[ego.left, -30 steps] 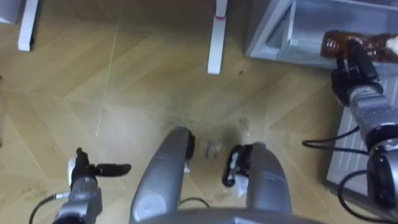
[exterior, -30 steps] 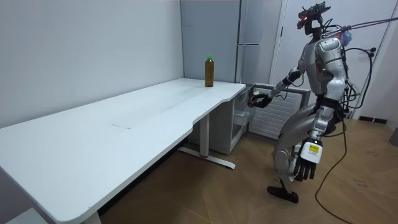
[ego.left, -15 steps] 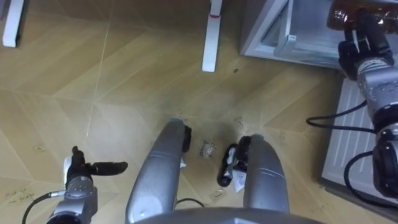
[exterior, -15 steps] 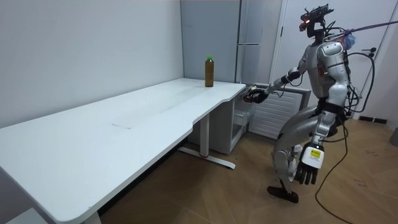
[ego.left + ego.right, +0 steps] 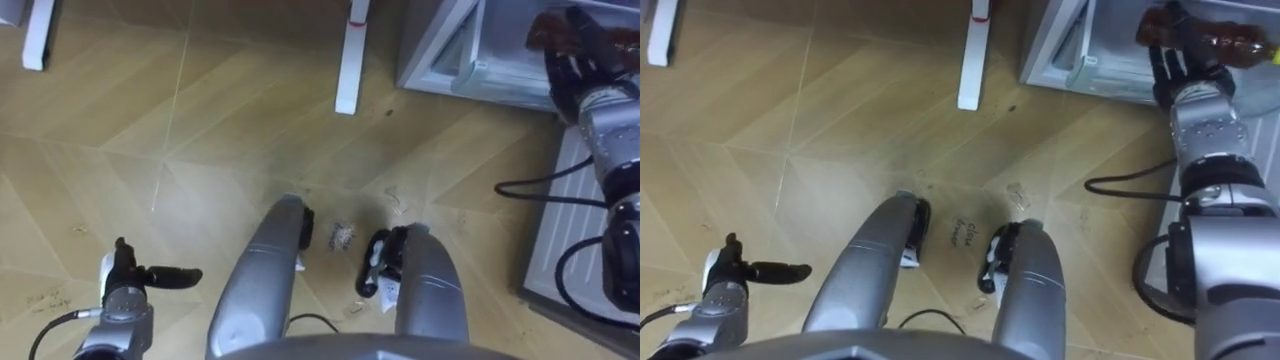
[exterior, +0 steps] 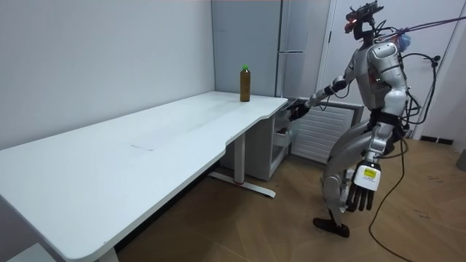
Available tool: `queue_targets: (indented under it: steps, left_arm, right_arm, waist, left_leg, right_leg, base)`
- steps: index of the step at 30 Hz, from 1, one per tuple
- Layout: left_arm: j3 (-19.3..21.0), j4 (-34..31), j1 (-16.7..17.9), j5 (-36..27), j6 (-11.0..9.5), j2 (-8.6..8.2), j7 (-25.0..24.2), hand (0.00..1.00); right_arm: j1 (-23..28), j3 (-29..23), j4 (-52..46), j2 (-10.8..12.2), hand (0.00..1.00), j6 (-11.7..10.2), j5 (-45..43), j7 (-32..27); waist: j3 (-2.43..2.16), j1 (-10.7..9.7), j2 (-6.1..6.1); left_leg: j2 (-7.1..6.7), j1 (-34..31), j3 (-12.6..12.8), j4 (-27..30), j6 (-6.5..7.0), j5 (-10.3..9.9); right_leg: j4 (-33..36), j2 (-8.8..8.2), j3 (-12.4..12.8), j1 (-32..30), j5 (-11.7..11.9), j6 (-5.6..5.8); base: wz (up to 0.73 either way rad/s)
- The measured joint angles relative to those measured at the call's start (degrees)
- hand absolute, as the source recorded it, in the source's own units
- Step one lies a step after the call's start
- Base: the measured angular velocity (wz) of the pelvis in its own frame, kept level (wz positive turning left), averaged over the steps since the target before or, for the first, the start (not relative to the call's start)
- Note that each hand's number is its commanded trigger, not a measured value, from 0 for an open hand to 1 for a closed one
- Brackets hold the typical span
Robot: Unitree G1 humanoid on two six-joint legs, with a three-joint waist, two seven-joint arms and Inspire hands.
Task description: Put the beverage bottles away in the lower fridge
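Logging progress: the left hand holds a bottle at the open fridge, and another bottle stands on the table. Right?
No: the right hand is letting go of that bottle at the fridge, as the right eye view shows; the rest stands.

Both eye views look steeply down from the robot's head, close over its knees, onto the wooden floor. A desk leg and the open lower fridge lie along their top edge. The room view stands well off past the white desk, facing the robot. All three views share the right hand at the fridge.
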Motion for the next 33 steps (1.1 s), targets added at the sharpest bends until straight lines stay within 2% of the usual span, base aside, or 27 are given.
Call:
queue_targets:
  steps: [9,13,23,24,29,33]
  left_arm:
    - [-0.08,-0.12,0.15,-0.05,-0.1,0.04,-2.19,0.0]
    - [-0.09,0.65,0.06,-0.19,-0.17,0.04,-3.29,0.0]
    - [-0.14,0.95,0.32,-0.08,-0.16,0.09,-4.41,0.0]
    - [0.06,0.99,0.39,-0.01,-0.19,0.09,-4.53,0.0]
    - [1.26,2.09,0.49,-0.12,-0.52,0.11,-6.24,0.0]
    - [2.35,3.48,0.38,-0.11,-0.75,0.1,-7.67,0.0]
  right_arm:
    - [0.31,2.26,4.18,-0.01,0.0,0.48,-1.89,3.48]
    - [0.31,2.82,4.75,-0.03,0.0,0.58,-2.48,4.11]
    - [0.42,4.3,8.19,-0.04,0.0,1.98,-2.7,6.64]
    - [0.62,4.31,8.36,-0.04,0.0,2.21,-3.12,7.32]
    - [4.79,4.48,8.83,-0.02,0.0,2.47,-4.04,13.34]
    - [7.0,4.47,8.72,-0.03,0.0,2.53,-4.82,15.5]
  waist:
    - [-0.02,-0.6,0.34]
    - [0.02,-1.49,0.27]
    - [0.14,-1.63,0.28]
    - [0.14,-1.49,0.3]
    - [0.21,-0.89,0.35]
    - [0.15,-0.65,0.27]
  left_leg:
    - [-0.03,5.72,0.59,-5.65,0.25,0.73]
    - [-0.65,6.97,0.84,-7.01,0.43,1.06]
    - [-0.6,11.25,0.88,-9.81,0.52,1.42]
    - [-0.44,11.85,0.84,-10.2,0.52,1.42]
    - [-0.23,17.03,0.87,-13.88,0.76,1.78]
    - [-0.43,19.73,0.88,-16.14,0.98,1.92]
  right_leg:
    - [-5.39,-0.21,-0.54,5.4,1.03,0.15]
    - [-5.79,-0.88,-0.41,6.13,0.99,0.25]
    - [-8.79,-0.6,-0.63,10.56,1.35,0.64]
    - [-9.49,-0.12,-0.36,11.2,1.54,0.89]
    - [-14.02,0.17,-0.96,16.72,2.5,1.29]
    - [-16.41,0.23,-1.02,19.5,2.77,1.73]
  base:
    - [-0.02]
    - [0.01]
    - [0.0]
    - [0.0]
    - [-0.02]
    - [0.0]
